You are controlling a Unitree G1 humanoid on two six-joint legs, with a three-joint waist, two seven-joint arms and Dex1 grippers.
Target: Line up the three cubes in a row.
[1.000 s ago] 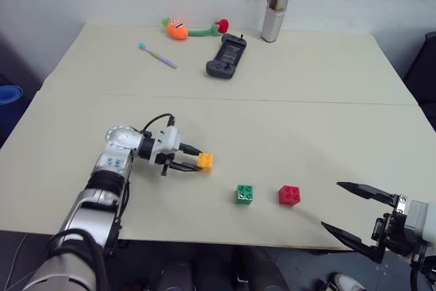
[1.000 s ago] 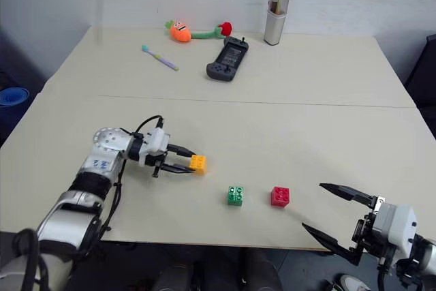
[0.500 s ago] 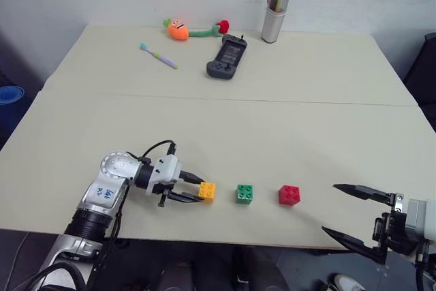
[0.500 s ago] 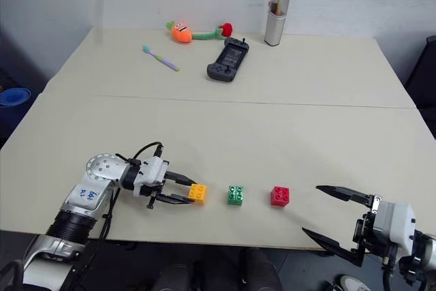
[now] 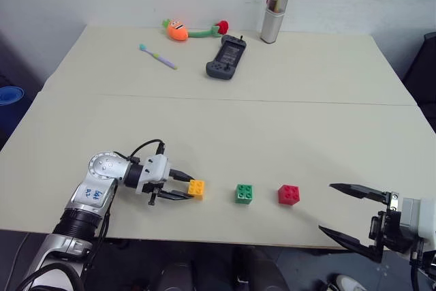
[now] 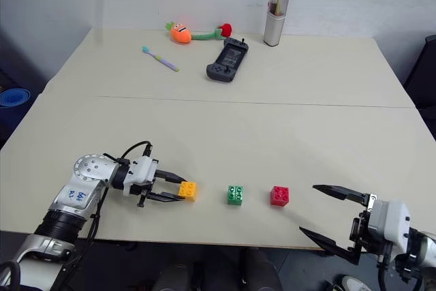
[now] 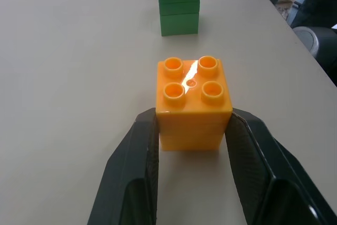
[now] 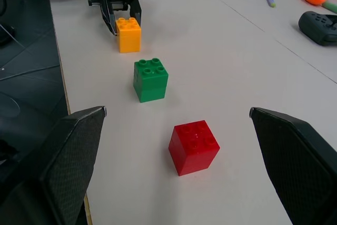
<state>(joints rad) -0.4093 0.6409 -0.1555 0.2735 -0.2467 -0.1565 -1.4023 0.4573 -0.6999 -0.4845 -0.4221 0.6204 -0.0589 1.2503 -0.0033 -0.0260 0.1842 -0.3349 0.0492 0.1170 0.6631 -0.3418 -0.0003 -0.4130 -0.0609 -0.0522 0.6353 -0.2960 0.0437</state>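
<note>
Three cubes are now close to one line along the near edge of the table. The red cube is on the robot's right, the green cube is in the middle, and the yellow-orange cube is on the left. All three stand upright with studs up, apart from each other, none touching.

The left gripper has its two black fingers closed on the sides of the yellow-orange cube; in the left wrist view the pads press both flanks of this cube and it seems to rest on the table surface, but I cannot be fully sure it touches. The right gripper hangs off the table edge on the right side, jaws wide apart, w/ nothing between them; red cube is near it but not touched.

Progress, as I judge: most of the work is done. Red and green look already placed, approx. level w/ each other. The yellow-orange one sits a little farther from the table edge than the other two in the head views, and the right wrist view looks along the row: red, green, yellow-orange fall nearly on one straight line, w/ a small offset at most. Gaps between neighbours look similar.

What is left, probably: maybe a small nudge of the yellow-orange cube to match the line, then open the left fingers and pull the arm away w/o dragging the cube.
</note>
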